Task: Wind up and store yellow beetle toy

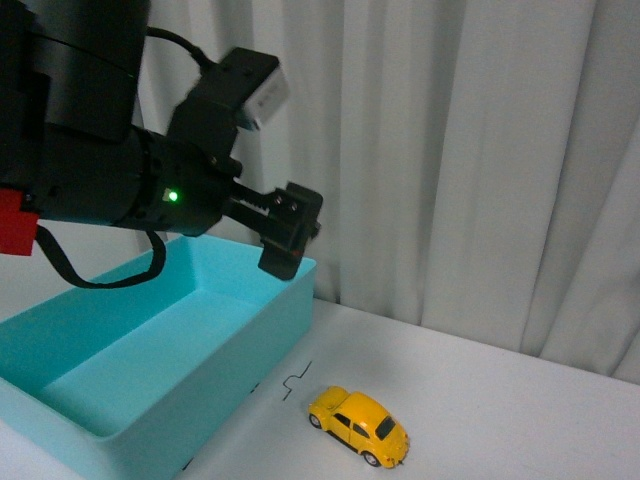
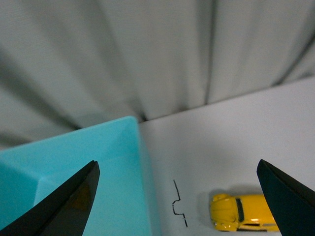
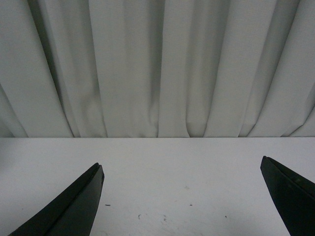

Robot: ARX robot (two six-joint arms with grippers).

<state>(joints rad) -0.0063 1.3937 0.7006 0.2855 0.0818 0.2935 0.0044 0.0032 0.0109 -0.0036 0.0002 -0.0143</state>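
On the white tabletop (image 1: pixel 500 400), to the right of the bin and toward the near edge, the small glossy yellow beetle toy car (image 1: pixel 359 426) stands on its black wheels. It is clear of the bin's wall and nothing touches it. A thin black squiggle mark (image 1: pixel 296 378) lies on the table between the two.

My left gripper (image 1: pixel 285 230) hangs in the air over the far right corner of the bin, well above the car. Its jaws are spread wide with nothing between them. My left wrist camera looks down past them and catches the car (image 2: pixel 243 212) just beyond the squiggle (image 2: pixel 178 204). My right gripper (image 3: pixel 181 164) is likewise wide apart and empty. It faces bare table and the pale pleated curtain (image 3: pixel 157 69), and the car is not in its sight.

I judge the car light, hard and stiff, so it can take a firm pinch. It is also slick, though, and free to roll on its wheels. The domed roof and sloping bonnet would likely squirt out of my pads. I would take it across the flanks, at the doors between the wheel arches, coming down square so that it does not skitter. If it winds by its wheels, that hold leaves them free to press on the table.

The open-topped turquoise plastic bin (image 1: pixel 240 370) is a deep rectangle with smooth walls. I see nothing in the part of its floor that shows. My left wrist view (image 2: pixel 98 147) shows only its corner.
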